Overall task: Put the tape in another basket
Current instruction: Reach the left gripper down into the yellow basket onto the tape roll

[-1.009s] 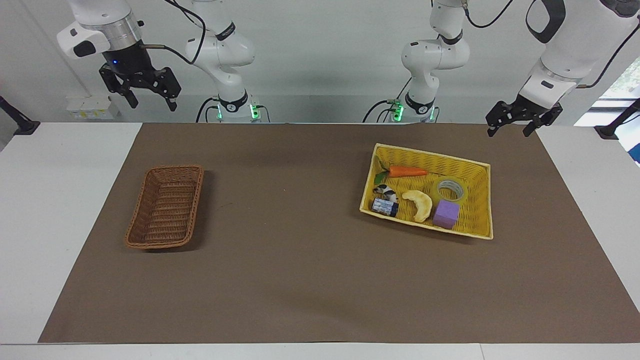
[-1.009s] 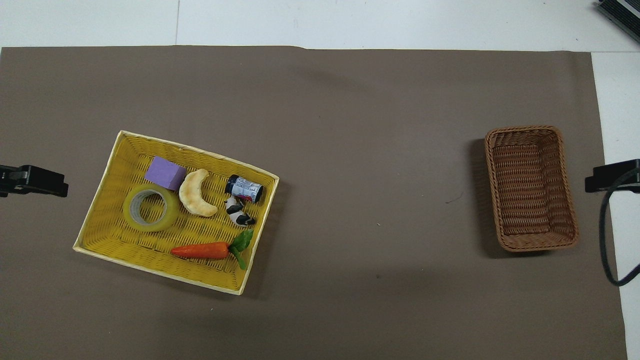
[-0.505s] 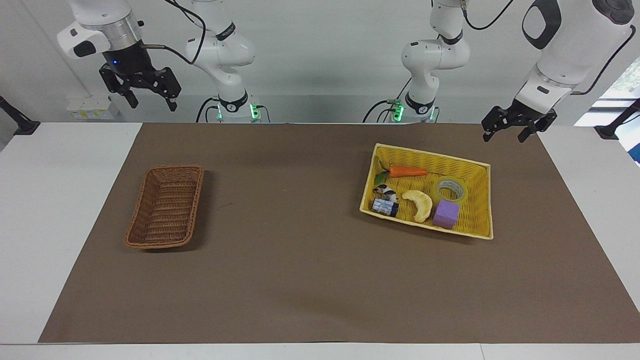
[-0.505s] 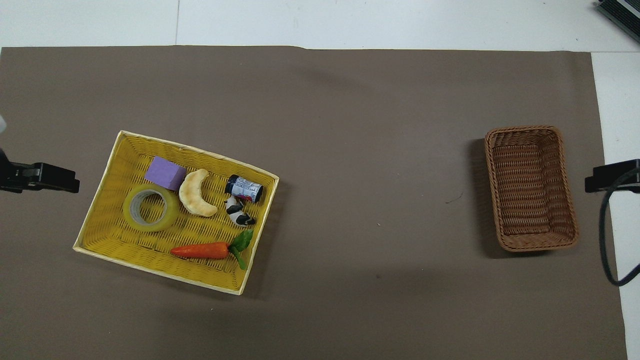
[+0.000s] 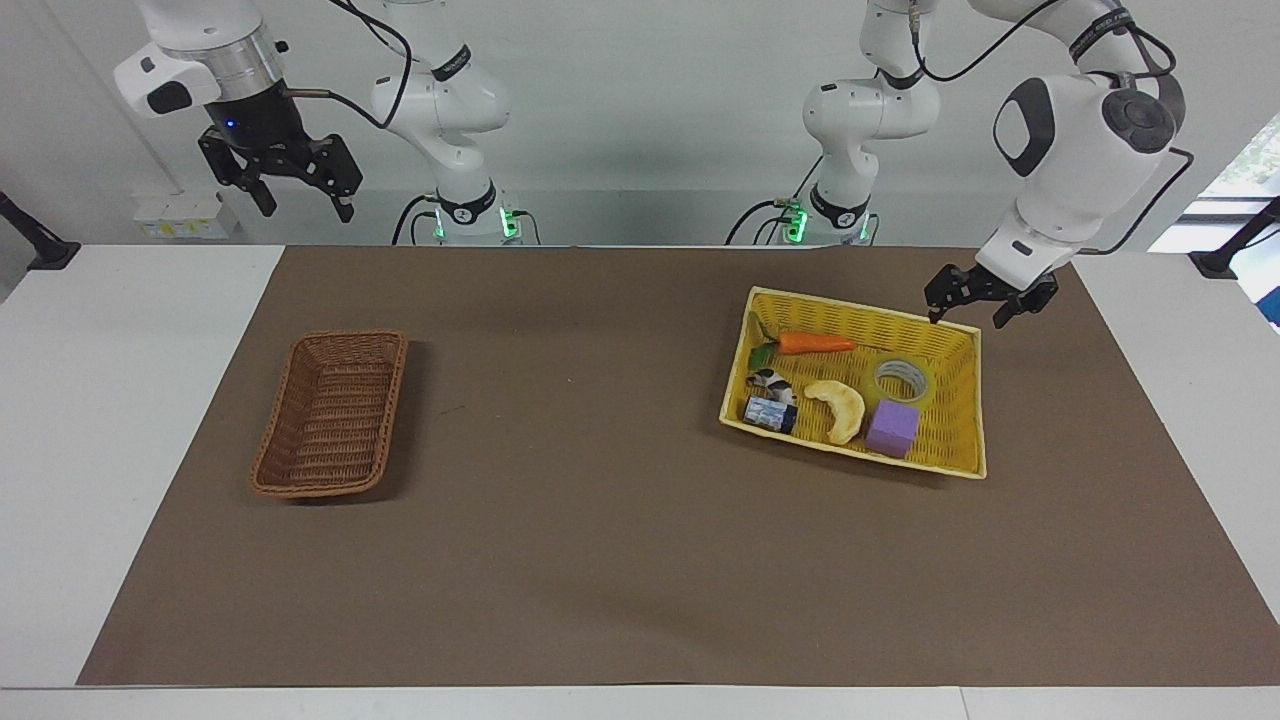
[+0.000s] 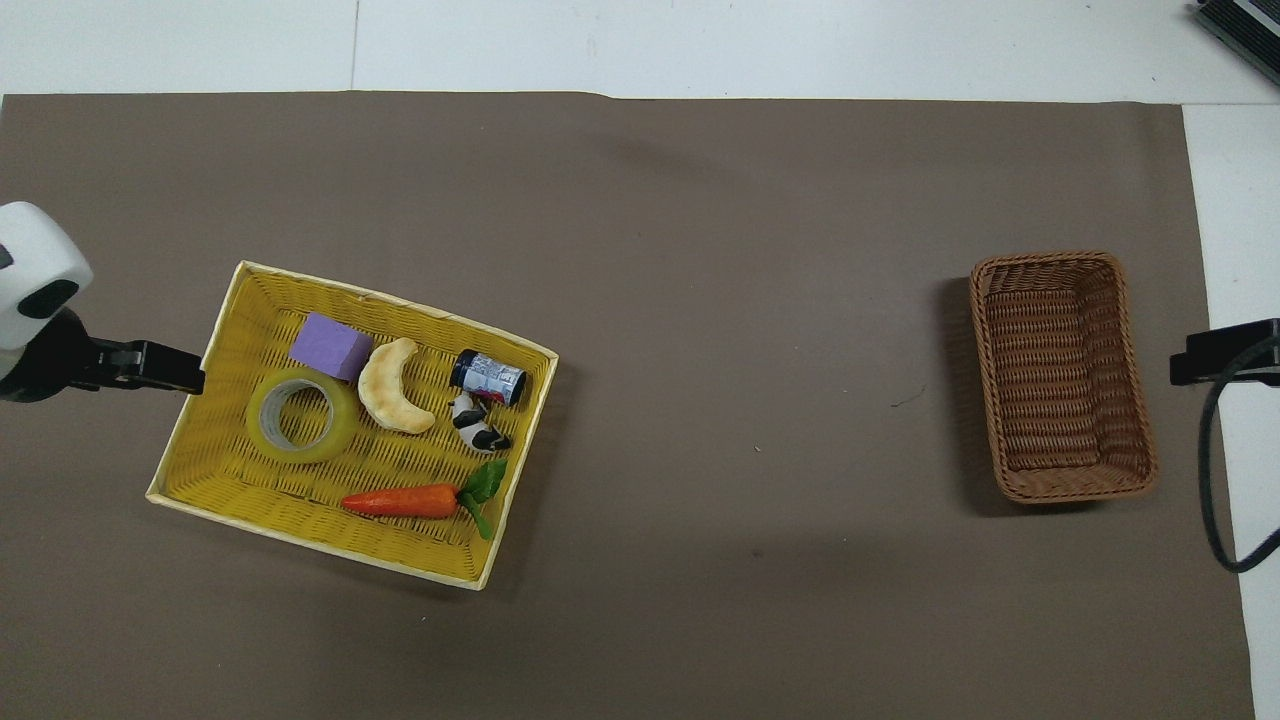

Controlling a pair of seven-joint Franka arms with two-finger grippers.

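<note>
Over the last second we brought our left hand [image 5: 978,304] down and inward from above the desk's edge at the left arm's end, until it hung over the middle of the yellow basket's short outer wall. Its fingers were spread, with nothing between them. The tape [image 5: 903,379] had not moved: it lay flat in the yellow basket, at the left arm's end of the desk, beside the purple block [image 5: 892,428] and the pale crescent piece [image 5: 840,408], with the carrot [image 5: 815,343] closer to us along the basket's wall. Our right hand [image 5: 292,178] waited high above the desk's side edge, at the right arm's end, fingers spread too and unchanged. The brown basket [image 5: 332,414] sat empty near that end, well apart from the yellow one. We judged that the reach had only begun: the hand had yet to travel over the tape and descend, and the block standing just beside the roll left little room for a finger there.
</note>
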